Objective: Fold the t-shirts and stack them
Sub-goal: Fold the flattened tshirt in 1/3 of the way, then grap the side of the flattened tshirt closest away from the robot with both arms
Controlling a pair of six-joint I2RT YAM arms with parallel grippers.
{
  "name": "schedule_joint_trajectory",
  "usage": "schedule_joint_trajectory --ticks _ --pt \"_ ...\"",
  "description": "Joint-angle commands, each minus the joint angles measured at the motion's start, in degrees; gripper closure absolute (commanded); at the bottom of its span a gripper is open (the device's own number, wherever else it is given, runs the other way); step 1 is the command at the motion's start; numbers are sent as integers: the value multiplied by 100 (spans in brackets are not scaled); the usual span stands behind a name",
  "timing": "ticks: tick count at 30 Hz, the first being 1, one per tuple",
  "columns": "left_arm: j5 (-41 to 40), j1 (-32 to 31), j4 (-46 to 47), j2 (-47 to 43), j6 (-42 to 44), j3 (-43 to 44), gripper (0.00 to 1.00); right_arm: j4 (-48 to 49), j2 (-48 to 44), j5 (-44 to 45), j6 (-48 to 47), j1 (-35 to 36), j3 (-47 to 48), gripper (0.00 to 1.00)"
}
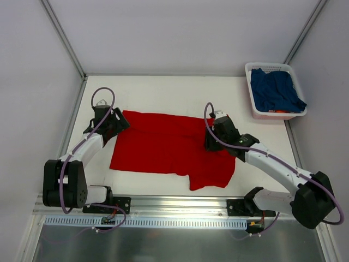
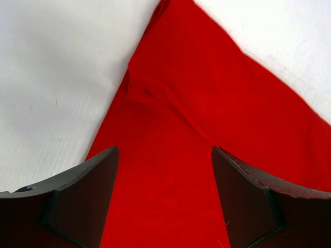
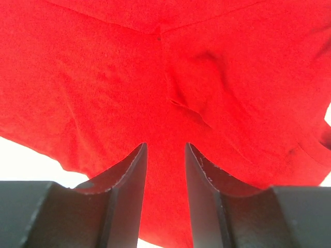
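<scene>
The red t-shirt (image 1: 169,148) lies spread out on the white table, with one sleeve sticking out at the near right. My left gripper (image 1: 120,123) hovers over its far left corner; in the left wrist view the gripper (image 2: 164,150) is wide open with red cloth (image 2: 170,170) below and nothing between the fingers. My right gripper (image 1: 211,141) is over the shirt's far right part; in the right wrist view it (image 3: 166,145) is open by a narrow gap above wrinkled red cloth (image 3: 103,77). The navy t-shirt (image 1: 277,90) lies bunched in the basket.
The white plastic basket (image 1: 252,93) stands at the far right corner of the table. Grey walls close off the back and both sides. A metal rail (image 1: 174,204) with the arm bases runs along the near edge.
</scene>
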Motion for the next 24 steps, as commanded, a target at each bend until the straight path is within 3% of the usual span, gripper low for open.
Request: schedule_joint_trajectory --ticks 1,13,24 --pt "108 -121 26 -493 -112 -353 27 -426 -355 348 157 131 23 62" --pt "161 -586 -97 -1636 -754 -1636 28 -698 -1129 629 509 289 -662 64" --pt "161 -842 -422 -2331 -956 -2130 28 -1085 -1841 850 1255 675 -1365 64"
